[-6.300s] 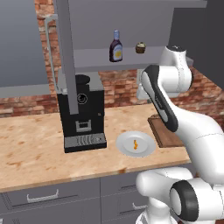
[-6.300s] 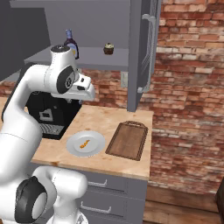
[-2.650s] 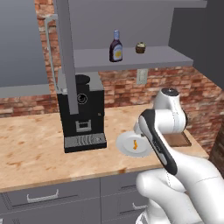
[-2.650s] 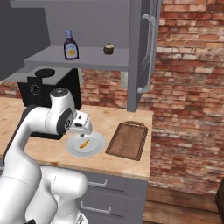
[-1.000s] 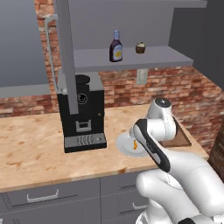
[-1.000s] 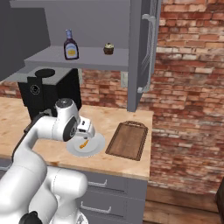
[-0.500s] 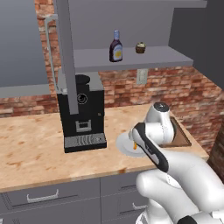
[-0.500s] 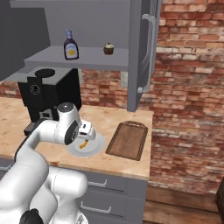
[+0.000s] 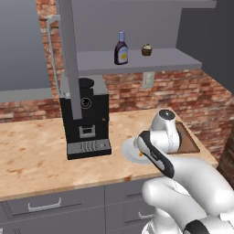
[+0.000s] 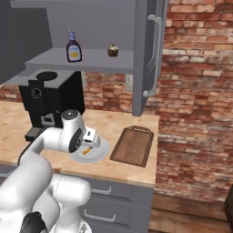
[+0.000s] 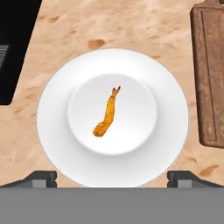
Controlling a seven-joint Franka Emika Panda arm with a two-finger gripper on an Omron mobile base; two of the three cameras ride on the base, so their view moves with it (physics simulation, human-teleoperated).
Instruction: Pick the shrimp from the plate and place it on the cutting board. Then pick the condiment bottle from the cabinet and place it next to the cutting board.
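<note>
- On the left of our hand view the black coffee machine [image 11: 13,48] edges in; we keep clear of it as we descend.
- In the middle, the shrimp [image 11: 107,113] lies in the well of the plate [image 11: 52,131], a slim orange piece running diagonally, tail up and to the right.
- Our gripper [image 11: 112,177] hangs above the plate with its jaws spread wide and nothing between them; the shrimp lies ahead of the midpoint between the tips, apart from both.
- To grasp well, we judge we should centre over the thicker body, turn the jaws across its narrow width, and go low enough to pinch without scraping the plate.
- On the right the cutting board [image 11: 210,74] lies just beside the plate, bare.
- On the cabinet [image 9: 137,61] shelf, the condiment bottle [image 9: 121,48] stands upright.
</note>
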